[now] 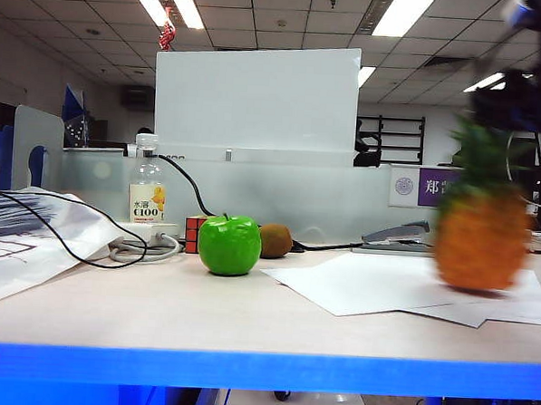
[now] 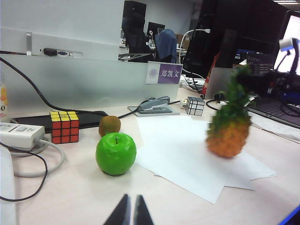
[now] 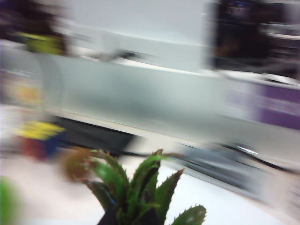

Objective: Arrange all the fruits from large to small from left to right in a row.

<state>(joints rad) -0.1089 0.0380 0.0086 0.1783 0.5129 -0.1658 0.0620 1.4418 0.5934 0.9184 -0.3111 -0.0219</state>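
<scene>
right gripper (image 3: 129, 216) pinches pineapple (image 1: 482, 236) crown, lifting; next carry left of apple (image 1: 229, 245). left gripper (image 2: 131, 212) idle, fingers together.

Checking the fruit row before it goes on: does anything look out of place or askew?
Yes. The pineapple, the largest, sits far right, tilted and blurred, its crown in the shut right gripper. Apple and kiwi stand to its left. The left gripper is shut, empty.

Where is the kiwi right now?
In the exterior view the kiwi sits left of centre on the table, just behind and right of the green apple, near the puzzle cube.
</scene>
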